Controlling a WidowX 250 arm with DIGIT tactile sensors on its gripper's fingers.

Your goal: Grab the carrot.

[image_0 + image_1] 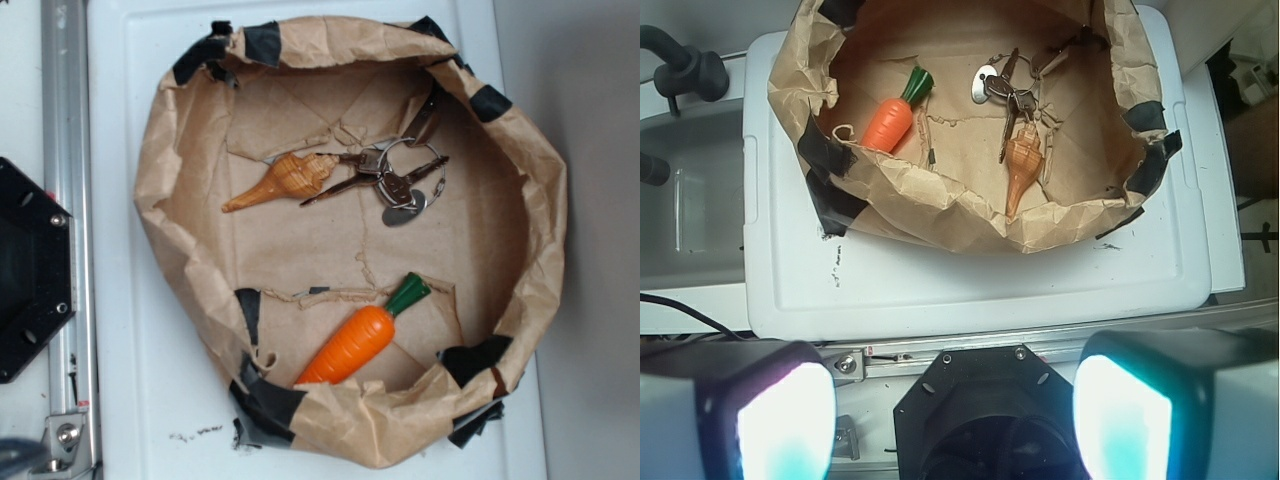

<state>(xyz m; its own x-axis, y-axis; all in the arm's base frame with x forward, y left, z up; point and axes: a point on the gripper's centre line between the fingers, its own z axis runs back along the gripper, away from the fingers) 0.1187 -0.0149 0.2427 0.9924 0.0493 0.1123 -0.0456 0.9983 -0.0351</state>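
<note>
The carrot [358, 342] lies inside the brown paper bowl [180, 130], close to its taped wall.
A seashell [282, 180] and a bunch of keys [398, 178] lie near the opposite wall. The gripper [952, 420] hangs above the white table's [970, 290] edge, well apart, fingers [780, 420] spread and empty.

No text, label, brand or number can be read anywhere in either view. The oval metal tag [403, 214] on the key ring, lying just beside the seashell [281, 180], may carry an engraving, but it is too small and blurred to tell.
</note>
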